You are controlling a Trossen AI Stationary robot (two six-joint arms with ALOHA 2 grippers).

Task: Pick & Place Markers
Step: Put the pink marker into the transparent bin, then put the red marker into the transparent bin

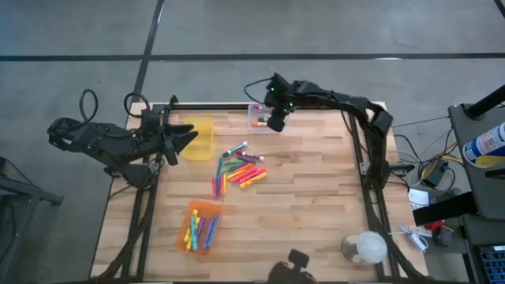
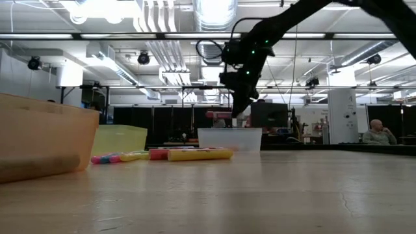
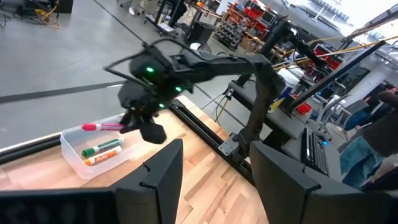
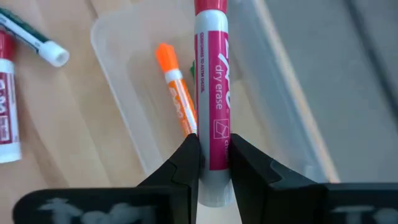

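Right gripper (image 4: 214,163) is what I am working with: its two dark fingers are nearly closed, pinching a pink dry-erase marker (image 4: 212,93) by one end, so the barrel sticks straight out ahead of the fingertips. From overhead I see that gripper (image 1: 275,120) hanging above the clear bin (image 1: 255,110) at the far edge of the table (image 1: 316,197). Directly under the held marker, inside the bin, lie an orange marker (image 4: 176,93) and a green one, mostly hidden behind the pink barrel. From the left wrist camera the pink marker (image 3: 102,127) lies level above the bin's rim, not touching it.

Nearer me than the gripper, a loose pile of markers (image 1: 237,170) lies on the wood, and more markers sit in the orange bin (image 1: 202,226) beyond that pile.

Left gripper (image 1: 189,138) waits with fingers partly open and empty, beside the yellow bin (image 1: 203,140).
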